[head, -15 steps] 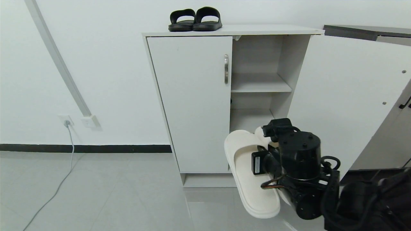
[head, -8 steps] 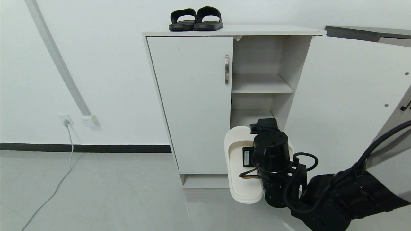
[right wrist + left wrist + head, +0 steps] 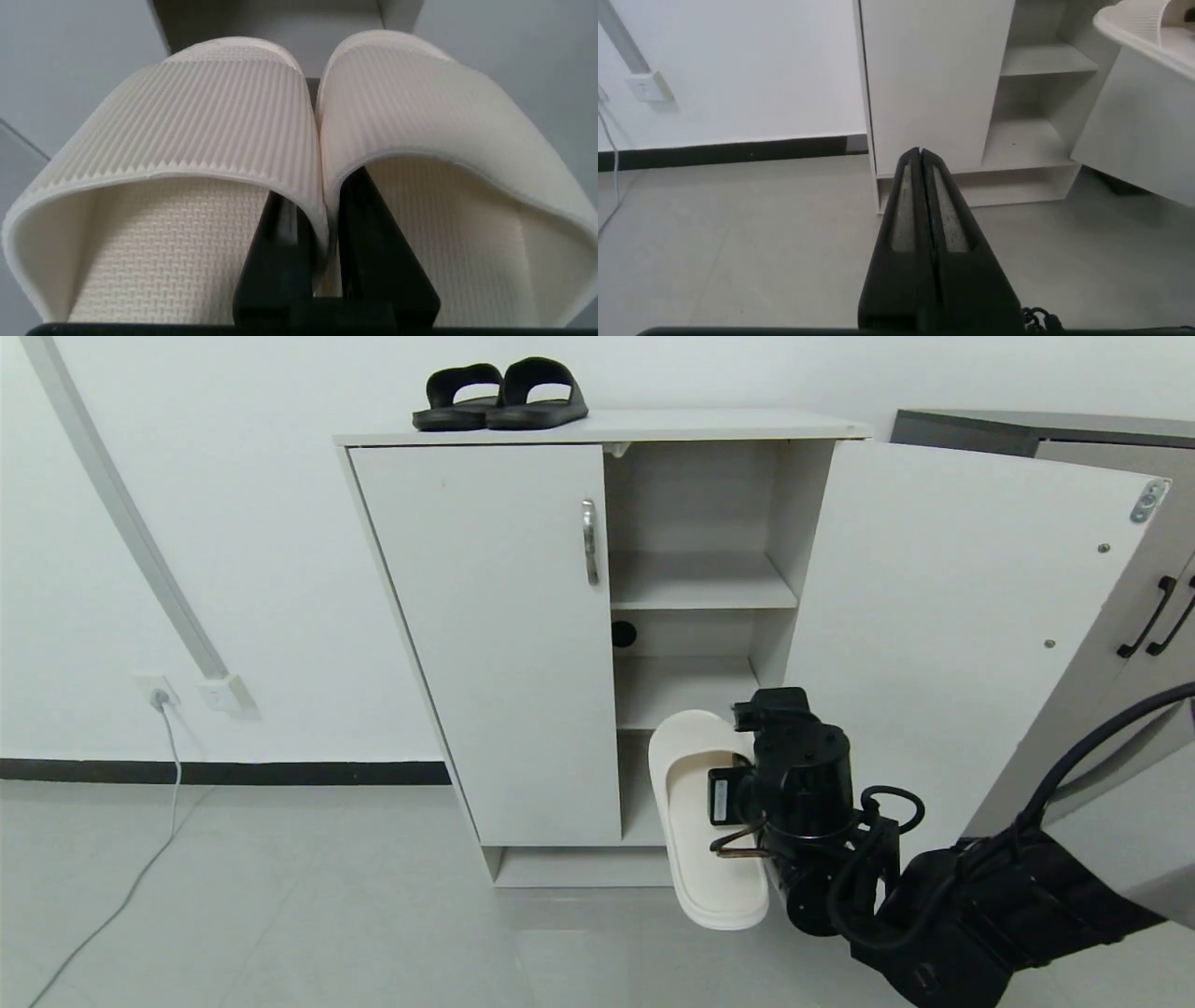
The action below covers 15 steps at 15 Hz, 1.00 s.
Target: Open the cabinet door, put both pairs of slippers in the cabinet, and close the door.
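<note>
With right claw (image 3: 304,229) clamped on white slippers (image 3: 695,821), hovers before open cabinet (image 3: 485,644), left claw (image 3: 920,168) closed. Leaves black slippers (image 3: 499,394), door (image 3: 934,635) closing undone.

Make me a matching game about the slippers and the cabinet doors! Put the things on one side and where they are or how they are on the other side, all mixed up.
Things:
1. black slippers
2. white slippers
3. left cabinet door
4. right cabinet door

Place or state:
A. swung open
B. gripped by the right end effector, in front of the cabinet
C. shut
D. on top of the cabinet

Right pairs: 1-D, 2-B, 3-C, 4-A.
</note>
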Motion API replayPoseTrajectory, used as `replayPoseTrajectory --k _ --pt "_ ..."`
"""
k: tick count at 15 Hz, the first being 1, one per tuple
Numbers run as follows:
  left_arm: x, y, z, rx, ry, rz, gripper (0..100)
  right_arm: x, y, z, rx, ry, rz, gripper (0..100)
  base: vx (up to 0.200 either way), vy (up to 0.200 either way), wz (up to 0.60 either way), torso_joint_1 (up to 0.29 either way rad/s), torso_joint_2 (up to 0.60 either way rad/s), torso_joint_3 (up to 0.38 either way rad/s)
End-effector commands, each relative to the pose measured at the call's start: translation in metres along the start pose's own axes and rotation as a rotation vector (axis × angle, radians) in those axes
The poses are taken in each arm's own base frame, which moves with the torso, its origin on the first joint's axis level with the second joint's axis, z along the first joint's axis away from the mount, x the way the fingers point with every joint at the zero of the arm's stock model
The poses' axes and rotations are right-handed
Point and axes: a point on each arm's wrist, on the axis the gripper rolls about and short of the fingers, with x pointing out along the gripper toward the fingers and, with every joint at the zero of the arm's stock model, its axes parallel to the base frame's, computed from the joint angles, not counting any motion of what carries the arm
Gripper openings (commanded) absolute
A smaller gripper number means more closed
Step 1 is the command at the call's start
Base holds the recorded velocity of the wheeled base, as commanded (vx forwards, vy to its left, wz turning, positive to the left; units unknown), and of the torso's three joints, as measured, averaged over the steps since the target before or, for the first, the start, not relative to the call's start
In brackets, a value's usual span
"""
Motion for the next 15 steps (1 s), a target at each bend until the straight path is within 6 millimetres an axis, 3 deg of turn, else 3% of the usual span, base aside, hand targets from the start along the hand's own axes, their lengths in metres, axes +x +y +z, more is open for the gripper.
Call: replayPoseTrajectory --k 1,8,15 --pt "0.000 0.000 0.000 0.000 0.002 0.001 0 -0.001 -0.002 -0.007 -0.015 0.023 0.018 0 0.000 0.000 0.00 0.000 0.00 0.000" --pt "0.000 0.000 0.000 0.000 0.002 0.001 0 0.007 0.003 -0.016 -0.020 0.027 0.018 0 0.000 0.000 0.00 0.000 0.00 0.000" --pt "0.000 0.000 0.000 0.000 0.002 0.001 0 0.033 0.010 -0.037 -0.037 0.015 -0.004 0 0.000 0.000 0.00 0.000 0.00 0.000"
